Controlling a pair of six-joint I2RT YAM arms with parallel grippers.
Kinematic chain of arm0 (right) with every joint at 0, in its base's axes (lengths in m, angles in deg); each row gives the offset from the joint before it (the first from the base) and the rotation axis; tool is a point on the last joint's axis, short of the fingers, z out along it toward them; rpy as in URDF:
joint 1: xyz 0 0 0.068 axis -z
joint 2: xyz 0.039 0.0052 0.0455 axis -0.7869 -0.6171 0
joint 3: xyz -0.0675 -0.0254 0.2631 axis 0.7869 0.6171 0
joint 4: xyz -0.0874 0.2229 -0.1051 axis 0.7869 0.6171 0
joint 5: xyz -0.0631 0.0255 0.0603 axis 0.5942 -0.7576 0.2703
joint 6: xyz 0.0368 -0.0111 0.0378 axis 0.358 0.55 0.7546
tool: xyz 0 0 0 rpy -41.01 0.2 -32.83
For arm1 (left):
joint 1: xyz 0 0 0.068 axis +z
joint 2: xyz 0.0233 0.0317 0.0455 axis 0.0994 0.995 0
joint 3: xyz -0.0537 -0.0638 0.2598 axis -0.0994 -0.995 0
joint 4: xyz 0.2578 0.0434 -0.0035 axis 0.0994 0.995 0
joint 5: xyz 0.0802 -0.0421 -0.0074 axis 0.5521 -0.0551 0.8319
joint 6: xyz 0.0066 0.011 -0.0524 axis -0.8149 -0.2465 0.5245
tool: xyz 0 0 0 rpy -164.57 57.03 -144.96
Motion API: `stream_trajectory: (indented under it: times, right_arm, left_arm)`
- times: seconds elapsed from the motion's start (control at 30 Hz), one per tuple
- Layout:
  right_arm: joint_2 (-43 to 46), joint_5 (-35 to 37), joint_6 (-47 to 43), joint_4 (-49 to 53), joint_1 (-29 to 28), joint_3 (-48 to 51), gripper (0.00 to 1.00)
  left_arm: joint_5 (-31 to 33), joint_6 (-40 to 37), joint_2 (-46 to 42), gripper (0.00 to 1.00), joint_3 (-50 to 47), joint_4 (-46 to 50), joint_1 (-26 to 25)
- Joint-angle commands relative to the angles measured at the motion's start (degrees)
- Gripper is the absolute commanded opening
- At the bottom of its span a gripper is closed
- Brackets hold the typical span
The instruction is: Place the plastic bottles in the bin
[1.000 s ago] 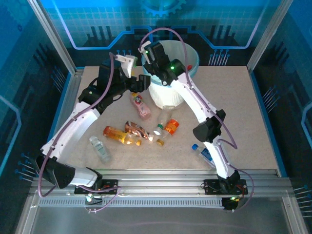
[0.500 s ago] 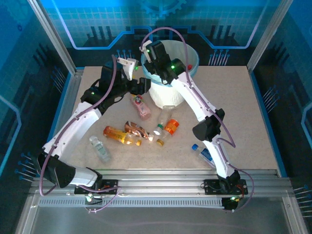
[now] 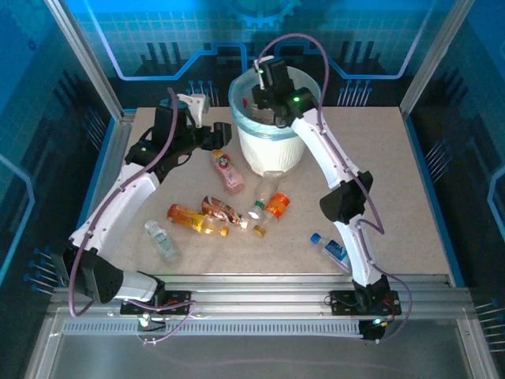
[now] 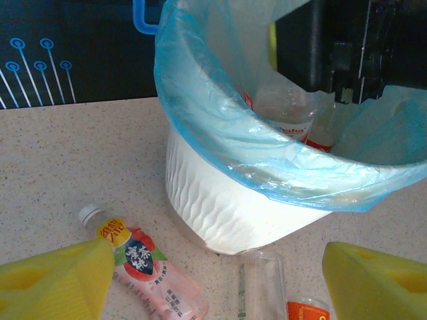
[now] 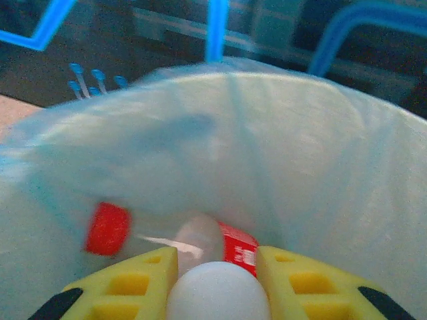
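The bin (image 3: 272, 150) is a white bucket with a light blue bag over its rim, at the back middle of the table. My right gripper (image 3: 264, 99) hangs over its mouth, shut on the pale rounded end of a plastic bottle (image 5: 217, 297). Below it in the bin lies a clear bottle with a red label (image 5: 237, 248) and a red cap (image 5: 107, 228). My left gripper (image 3: 215, 138) is open just left of the bin, above a pink bottle (image 4: 153, 277) and a clear bottle (image 4: 263, 287) on the table.
More bottles lie in front of the bin: an orange one (image 3: 189, 217), a crumpled brown one (image 3: 221, 209), an orange-labelled one (image 3: 276, 205), a clear one (image 3: 162, 241) and a blue-capped one (image 3: 331, 249) by the right arm. Metal posts stand at the table's back corners.
My right gripper has moved right from the bin's left rim to over its opening, still shut on the bottle. The left gripper has drawn back a little to the left.
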Motion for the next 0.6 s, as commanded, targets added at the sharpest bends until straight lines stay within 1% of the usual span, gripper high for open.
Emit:
stream_trajectory:
  times: [0.0,0.1,0.23,0.3,0.47,0.5,0.57]
  right_arm:
    - [-1.69,0.52,6.89,7.75,1.51,2.07,0.03]
    - [-2.45,2.53,5.87,9.44,2.34,1.24,0.03]
    - [-3.24,-1.56,1.32,8.72,1.99,2.39,0.06]
    - [-4.02,-2.13,-0.06,9.05,1.36,2.81,0.08]
    - [-4.49,-2.70,0.60,9.15,0.66,2.79,0.12]
    - [-4.24,-2.96,0.86,8.96,0.58,2.48,0.14]
    - [-3.04,-3.65,1.34,8.62,0.50,1.42,0.24]
  left_arm:
    - [-1.12,0.73,-0.44,0.83,-0.81,-2.13,0.61]
    - [-1.19,0.61,-0.29,0.83,-0.88,-2.22,0.57]
    - [-1.85,0.70,0.43,0.83,-0.75,-1.97,0.64]
    - [-2.31,0.92,0.64,0.83,-0.75,-2.07,0.64]
    - [-2.93,1.01,1.09,0.82,-0.58,-1.87,0.64]
    - [-2.95,0.97,1.09,0.83,-0.54,-1.85,0.64]
    - [-3.03,0.89,1.07,0.82,-0.46,-1.69,0.64]
